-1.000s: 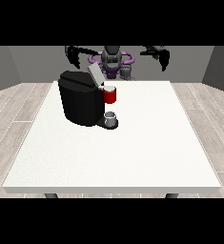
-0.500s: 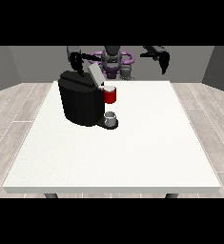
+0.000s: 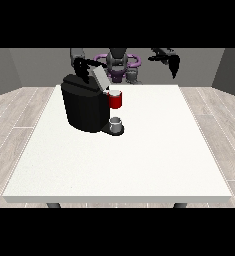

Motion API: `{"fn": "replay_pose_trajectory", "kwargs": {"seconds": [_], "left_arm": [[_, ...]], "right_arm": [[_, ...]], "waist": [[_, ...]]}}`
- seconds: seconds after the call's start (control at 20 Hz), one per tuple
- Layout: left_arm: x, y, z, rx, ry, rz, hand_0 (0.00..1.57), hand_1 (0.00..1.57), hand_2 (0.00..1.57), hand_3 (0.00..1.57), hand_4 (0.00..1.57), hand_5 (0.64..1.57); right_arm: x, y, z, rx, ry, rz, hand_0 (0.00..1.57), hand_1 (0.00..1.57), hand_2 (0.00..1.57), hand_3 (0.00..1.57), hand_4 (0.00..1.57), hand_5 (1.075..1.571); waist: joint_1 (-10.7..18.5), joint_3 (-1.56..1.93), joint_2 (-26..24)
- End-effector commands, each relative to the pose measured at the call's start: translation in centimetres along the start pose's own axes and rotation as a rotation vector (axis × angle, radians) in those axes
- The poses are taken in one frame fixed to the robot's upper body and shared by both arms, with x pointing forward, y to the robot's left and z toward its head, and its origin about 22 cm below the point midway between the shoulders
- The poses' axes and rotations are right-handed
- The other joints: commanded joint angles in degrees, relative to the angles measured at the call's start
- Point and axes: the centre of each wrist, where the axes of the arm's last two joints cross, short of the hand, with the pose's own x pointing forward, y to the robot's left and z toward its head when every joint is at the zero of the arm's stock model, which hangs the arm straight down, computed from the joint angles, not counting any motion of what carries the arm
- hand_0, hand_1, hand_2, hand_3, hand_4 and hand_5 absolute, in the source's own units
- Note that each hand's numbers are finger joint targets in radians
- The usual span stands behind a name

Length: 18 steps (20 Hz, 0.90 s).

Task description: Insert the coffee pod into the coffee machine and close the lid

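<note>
Since 0.5 s ago the hand at the view's left has been lowered to the raised lid of the coffee machine, so closing seems begun; neither hand's finger state can be told, and no pod is plainly seen.

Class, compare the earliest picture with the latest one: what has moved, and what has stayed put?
The hand at the view's left has come in and down to the coffee machine, behind its raised lid. The hand at the view's right stays raised. The machine, the red thing at the machine and the grey thing are unchanged.
</note>
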Motion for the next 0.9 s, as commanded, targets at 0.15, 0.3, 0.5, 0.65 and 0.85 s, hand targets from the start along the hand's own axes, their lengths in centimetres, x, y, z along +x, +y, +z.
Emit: {"fn": "replay_pose_trajectory", "kwargs": {"seconds": [0.15,0.3,0.5,0.65,0.85], "left_arm": [[-0.4,0.4,0.9,0.002,-0.012,-0.022,0.0,0.0,0.0,0.0,0.0,1.571],[0.1,1.3,0.4,0.034,-0.002,-0.026,0.0,0.0,0.0,0.0,0.0,1.571],[-0.3,1.4,0.4,0.028,-0.019,-0.016,0.0,0.0,0.0,0.0,0.0,1.571],[0.1,0.4,0.6,0.011,0.004,-0.025,0.0,0.0,0.0,0.0,0.0,1.571],[0.1,1.5,-0.1,0.038,-0.017,-0.011,0.0,0.0,0.0,0.0,0.02,1.571]], "right_arm": [[0.2,1.8,-1.1,0.029,0.0,0.019,0.0,0.0,0.0,0.0,0.0,1.571],[0.5,1.8,-1.5,0.044,-0.008,0.008,0.0,0.0,0.0,0.0,0.0,1.571],[1.6,2.9,-2.4,0.073,0.0,0.025,0.0,0.0,0.0,0.0,0.0,1.571],[1.6,3.4,-2.9,0.052,-0.014,0.035,0.0,0.0,0.0,0.0,0.08,1.571],[3.4,5.2,-3.8,0.1,-0.058,0.077,0.0,0.0,0.0,0.0,0.21,1.571]], "waist": [[0.6,0.27,1.8],[-0.6,0.27,1.8],[-0.6,0.26,2.1],[0.9,0.27,1.9],[-0.4,0.26,3.1]]}}
